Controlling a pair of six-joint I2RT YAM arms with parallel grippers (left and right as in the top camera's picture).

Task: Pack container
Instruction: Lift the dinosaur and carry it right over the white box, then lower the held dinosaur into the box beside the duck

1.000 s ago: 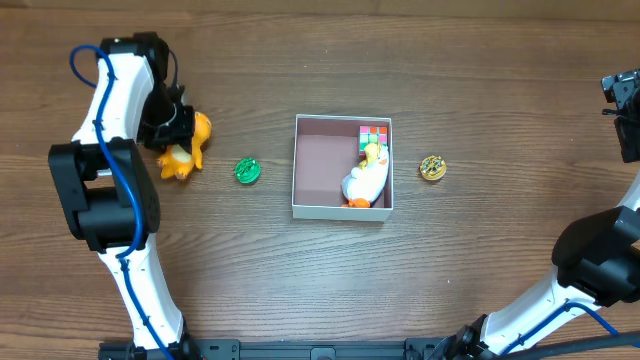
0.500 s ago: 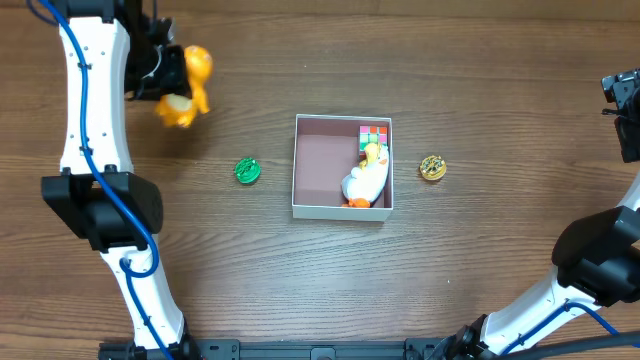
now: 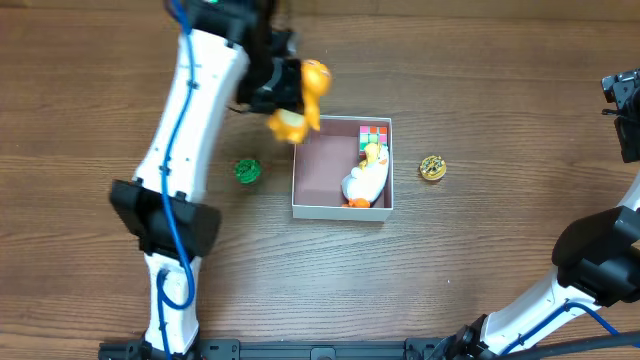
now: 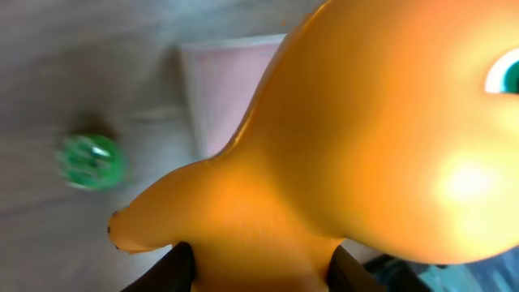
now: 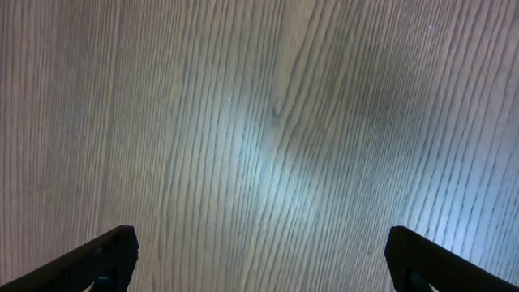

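The container (image 3: 320,172), a shallow square box with white walls and pink floor, lies flat, open-topped.

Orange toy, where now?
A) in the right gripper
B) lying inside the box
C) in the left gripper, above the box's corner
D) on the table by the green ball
C: the left gripper grips the orange toy, which overlaps the box corner in the overhead view.

In the left wrist view the orange toy (image 4: 340,146) is cut off by three edges, and most of the container (image 4: 223,89) is hidden behind it. The green ball (image 4: 89,160) is blurred. Only dark bits of the left gripper's fingers (image 4: 180,269) are seen. The right gripper's fingers (image 5: 101,258) are cut off at the bottom edge. From overhead, the small gold thing (image 3: 432,167) can be made out
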